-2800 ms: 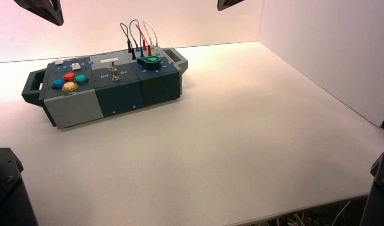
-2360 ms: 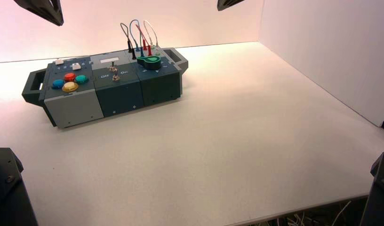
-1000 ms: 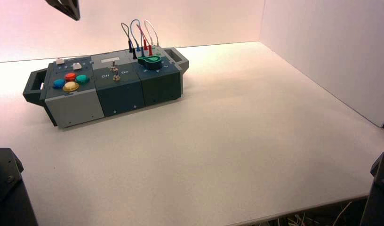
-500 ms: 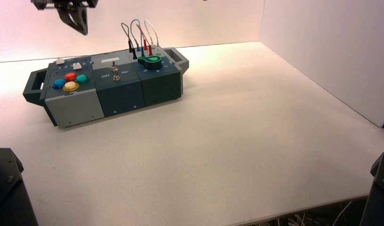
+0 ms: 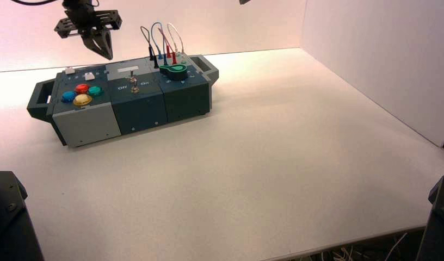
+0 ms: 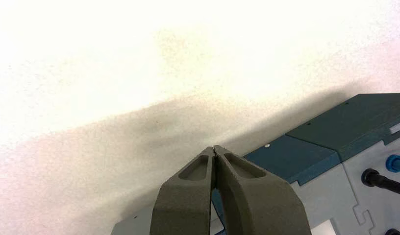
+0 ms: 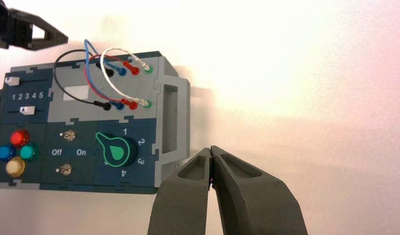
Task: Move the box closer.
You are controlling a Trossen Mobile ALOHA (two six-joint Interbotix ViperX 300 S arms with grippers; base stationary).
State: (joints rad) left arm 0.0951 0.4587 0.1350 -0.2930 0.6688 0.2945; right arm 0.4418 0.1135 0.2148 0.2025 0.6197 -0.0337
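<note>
Below the left gripper's closed fingers (the right gripper's touch too) sits one teal-grey box, four coloured buttons.

The buttons look glossy (like plastic), the tabletop matt.

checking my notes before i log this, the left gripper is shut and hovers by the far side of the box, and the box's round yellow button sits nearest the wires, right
Not quite: the wires are at the box's right end, while the yellow button is toward its left end, as the high view shows. The rest holds.
</note>
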